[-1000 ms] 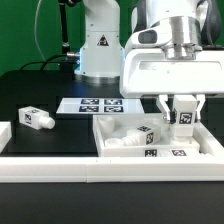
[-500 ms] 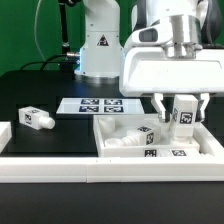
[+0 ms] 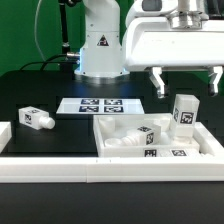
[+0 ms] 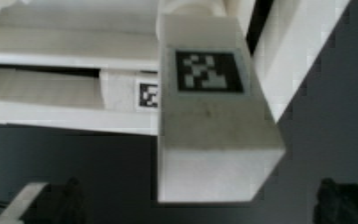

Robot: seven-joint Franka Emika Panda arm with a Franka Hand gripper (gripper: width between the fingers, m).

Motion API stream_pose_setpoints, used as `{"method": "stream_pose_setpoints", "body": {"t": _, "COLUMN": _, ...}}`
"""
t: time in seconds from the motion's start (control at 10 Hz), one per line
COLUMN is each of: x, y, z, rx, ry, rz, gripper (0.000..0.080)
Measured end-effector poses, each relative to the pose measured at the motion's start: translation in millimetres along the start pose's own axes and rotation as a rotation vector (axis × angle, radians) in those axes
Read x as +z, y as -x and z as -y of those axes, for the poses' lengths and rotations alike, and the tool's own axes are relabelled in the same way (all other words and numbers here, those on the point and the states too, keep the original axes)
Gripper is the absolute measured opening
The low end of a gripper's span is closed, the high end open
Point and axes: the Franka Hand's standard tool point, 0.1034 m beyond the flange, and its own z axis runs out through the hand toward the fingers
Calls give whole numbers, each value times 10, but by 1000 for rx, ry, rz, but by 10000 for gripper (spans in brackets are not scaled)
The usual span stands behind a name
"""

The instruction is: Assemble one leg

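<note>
Above the right end of the large white tray-shaped part (image 3: 101, 133), the claw (image 3: 187, 85) hangs spread wide, gripping nothing. Directly beneath it, the small white oblong plastic leg (image 3: 184, 112) with a black-and-white tag stands on end at the tray's right end, clear of both fingers (image 3: 157, 86). A similar white block (image 3: 35, 119) lies at the left on the black worktop (image 3: 62, 136).

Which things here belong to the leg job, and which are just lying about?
Job: upright leg below the open pincer; tray-shaped part it stands at.
Lying about: loose leg on the table at the exterior view's left; tilted leg inside the tray-shaped part; marker board.
</note>
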Motion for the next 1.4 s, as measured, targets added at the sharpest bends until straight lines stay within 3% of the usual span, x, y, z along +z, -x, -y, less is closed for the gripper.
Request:
{"method": "stream_pose_setpoints", "body": {"t": 0.2, "x": 35, "y": 90, "z": 41, "rx": 4, "ry": -21, "rz": 154, "gripper": 649}}
{"method": "stream_pose_setpoints", "body": {"t": 0.4, "x": 94, "y": 77, "z": -66, "rx": 4, "ry": -22, "rz": 261, "gripper": 649}}
{"method": "stream_pose_setpoints", "body": {"t": 0.7, "x": 58, "y": 151, "z": -79, "rx": 21, "ry": -48, "rz": 509, "gripper": 649}}
{"method": "stream_pose_setpoints", "body": {"t": 1.0, "x": 86, "y": 124, "z": -16, "rx": 31, "ry": -46, "rz": 504, "gripper": 649}}
{"method": "stream_pose_setpoints", "body": {"t": 1.1, "x": 90, "y": 125, "z": 4, "rx": 33, "ry": -47, "rz": 503, "gripper": 516}}
{"method": "stream_pose_setpoints", "body": {"t": 1.2, "x": 91, "y": 121, "z": 9, "rx": 33, "ry": -47, "rz": 501, "gripper": 516}}
{"method": "stream_pose_setpoints", "body": {"t": 1.4, "x": 91, "y": 123, "z": 1, "rx": 34, "ry": -46, "rz": 501, "gripper": 284}}
